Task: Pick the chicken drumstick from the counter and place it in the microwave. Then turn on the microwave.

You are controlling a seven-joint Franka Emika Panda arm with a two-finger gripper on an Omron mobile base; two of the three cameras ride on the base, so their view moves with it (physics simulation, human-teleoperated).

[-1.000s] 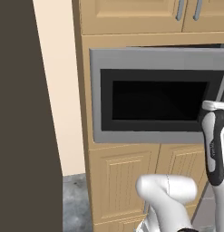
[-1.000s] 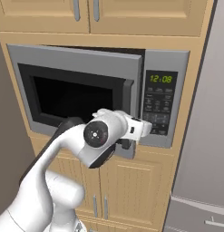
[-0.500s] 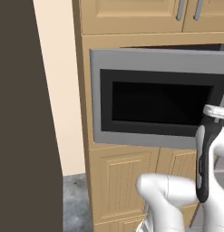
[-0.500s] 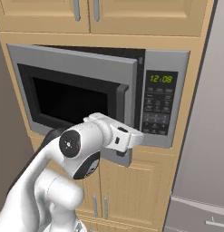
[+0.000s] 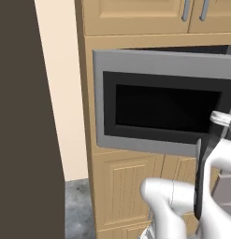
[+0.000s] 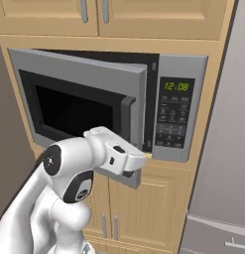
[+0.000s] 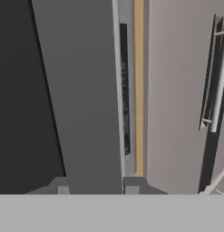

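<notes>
The gripper (image 7: 93, 188) sits at the free edge of the microwave door (image 6: 89, 106), its two dark finger tips (image 7: 59, 186) standing one on each side of the door's vertical handle. The jaws are partly apart with the door handle between them; whether the pads actually press on it cannot be told. In the right base view the white hand (image 6: 119, 158) is low in front of the door's right end, beside the dark vertical handle (image 6: 125, 121).

There is one microwave (image 6: 181, 106), built into a tall column of light wooden cabinets. Its door hangs part-way open, hinged on the left, with a black window in a grey frame. To the right of the opening is one dark keypad panel (image 6: 174, 119) with a green clock display reading 12:08. The inside of the oven is dark and nothing in it can be made out. The chicken drumstick cannot be made out.

Above the microwave are two upper cabinet doors (image 6: 144, 17) with two metal pull handles. Below it are two lower cabinet doors (image 6: 144, 213), also with two handles.

To the right stands one grey refrigerator (image 6: 223, 149), with a long bar handle seen from the hand camera. To the left are a cream wall (image 5: 58, 93) and a dark brown panel (image 5: 18, 121). The floor (image 5: 82, 207) is mottled grey.
</notes>
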